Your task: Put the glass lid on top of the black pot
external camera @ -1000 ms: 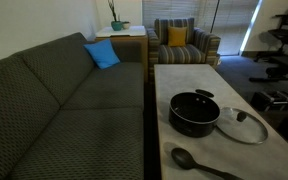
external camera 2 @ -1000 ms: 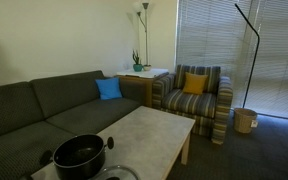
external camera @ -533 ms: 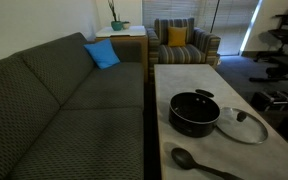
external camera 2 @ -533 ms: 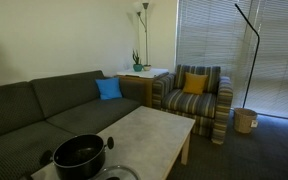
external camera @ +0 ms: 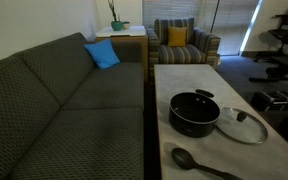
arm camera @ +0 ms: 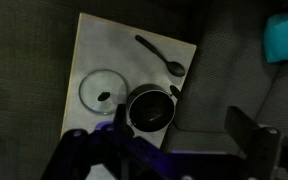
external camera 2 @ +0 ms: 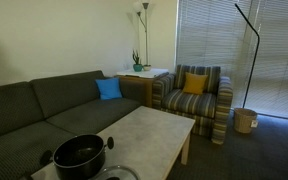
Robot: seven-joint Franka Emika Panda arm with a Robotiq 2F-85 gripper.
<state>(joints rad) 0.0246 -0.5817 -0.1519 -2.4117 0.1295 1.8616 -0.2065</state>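
The black pot (external camera: 194,112) stands on the pale coffee table (external camera: 196,75), its dark inside open. The glass lid (external camera: 242,125) lies flat on the table right beside it, dark knob up. In one exterior view the pot (external camera 2: 80,155) is at the near end of the table and only the lid's rim (external camera 2: 115,174) shows at the bottom edge. The wrist view looks down from high up on the pot (arm camera: 151,108) and the lid (arm camera: 104,90). My gripper (arm camera: 184,138) is open and empty, far above them, and is not in the exterior views.
A black long-handled spoon (external camera: 198,162) lies on the table near the pot; it also shows in the wrist view (arm camera: 162,57). A dark grey sofa (external camera: 79,95) with a blue cushion (external camera: 102,54) runs along the table. A striped armchair (external camera 2: 196,95) stands beyond it.
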